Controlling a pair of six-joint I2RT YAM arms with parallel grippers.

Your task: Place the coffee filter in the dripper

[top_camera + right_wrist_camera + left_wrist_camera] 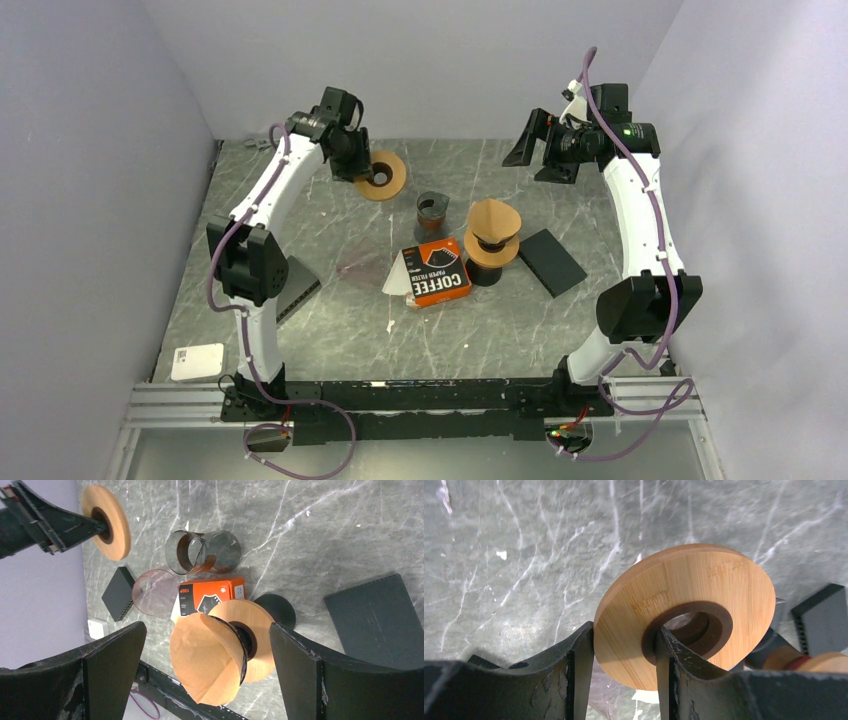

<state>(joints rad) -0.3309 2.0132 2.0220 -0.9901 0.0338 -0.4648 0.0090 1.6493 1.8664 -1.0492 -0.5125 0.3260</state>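
Note:
A brown paper coffee filter (493, 220) sits open in the dripper (490, 255), a black cone with a wooden collar on a dark round base, at mid table. In the right wrist view the filter (205, 665) stands out of the dripper (260, 645). My right gripper (540, 152) is open and empty, raised well above the table at the back right; its jaws (206, 630) stand wide apart. My left gripper (357, 165) is shut on a wooden ring (383, 175) at the back left, one finger through its hole (624, 655) and the other outside the rim of the ring (704, 585).
A smoky glass cylinder (432, 212) stands behind an orange coffee filter box (438, 272). A pink translucent lid (358, 266) lies left of the box. Dark slabs lie at the right (551, 262) and left (297, 285). A white device (197, 362) sits at the near left edge.

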